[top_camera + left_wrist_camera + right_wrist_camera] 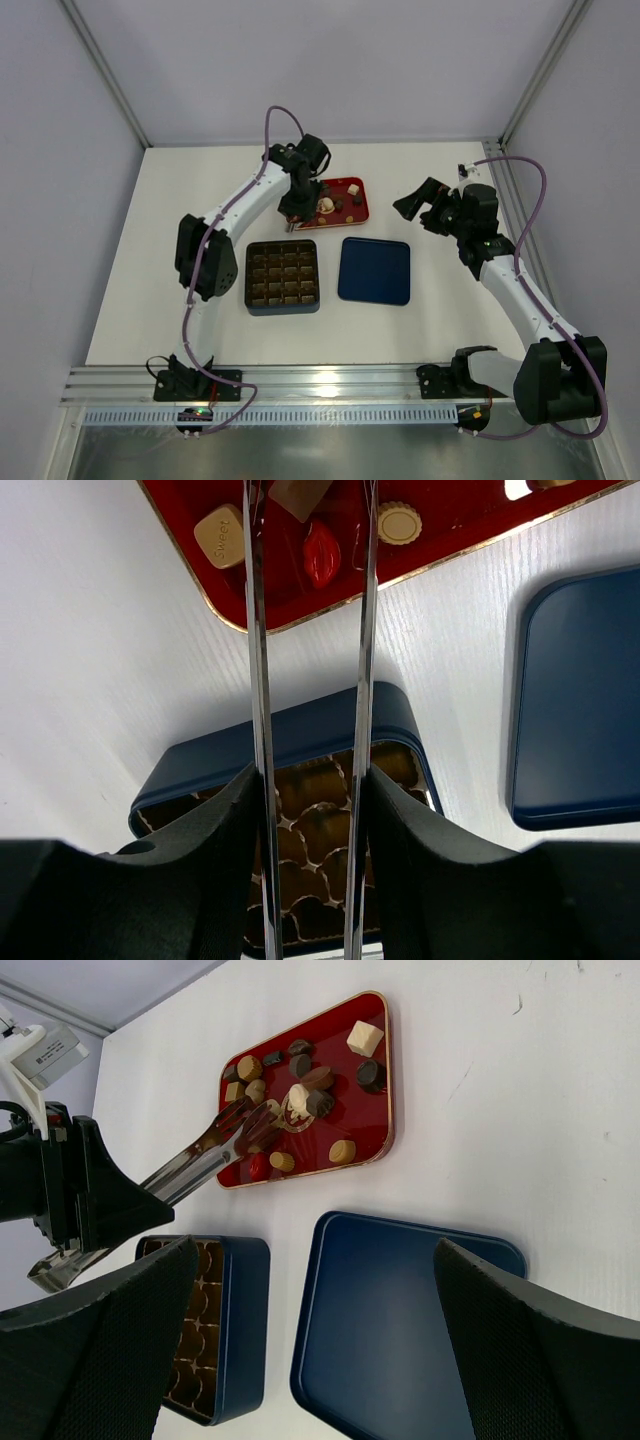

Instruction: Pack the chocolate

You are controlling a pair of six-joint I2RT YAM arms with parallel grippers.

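Left fingers around tongs, chocolate perhaps cornerwise between tips.

Glossy red tray; smooth chocolate; polished metal tongs; matt lid; woodgrain table.

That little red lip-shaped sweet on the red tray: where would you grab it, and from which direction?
Pinch the red sweet across its narrow middle, on its two long sides, coming down from above. It lies flat on the tray, so only its sides offer a hold. In the left wrist view it shows between the two blades of the tongs, with its long sides facing them. It looks glossy, so it may slip.
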